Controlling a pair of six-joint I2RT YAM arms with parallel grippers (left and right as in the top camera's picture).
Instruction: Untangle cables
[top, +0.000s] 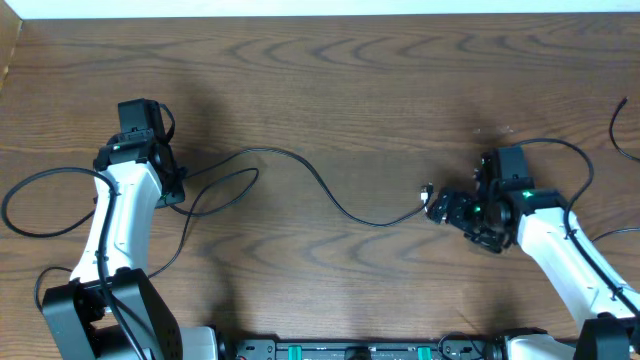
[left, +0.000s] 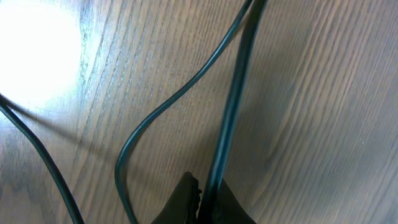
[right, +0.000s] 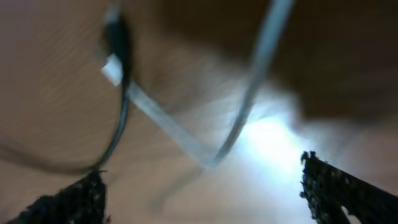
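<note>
A long thin black cable (top: 300, 165) snakes across the middle of the table, from a loop (top: 225, 190) beside my left gripper to a small plug (top: 427, 192) by my right one. My left gripper (top: 177, 197) is shut on this cable; the left wrist view shows the strand (left: 230, 112) pinched between the fingertips (left: 186, 199). My right gripper (top: 438, 206) is open just over the plug end. In the right wrist view the black plug (right: 118, 37) and a bent white cable (right: 168, 126) lie ahead of the wide-apart fingers (right: 74, 199), blurred. Nothing is between them.
Thick black arm wires curve at the left (top: 30, 190) and the right (top: 590, 160). Another thin black cord (top: 617, 130) shows at the right edge. The table's far edge (top: 320, 17) runs along the top. Two more strands (left: 37, 149) cross the left wrist view.
</note>
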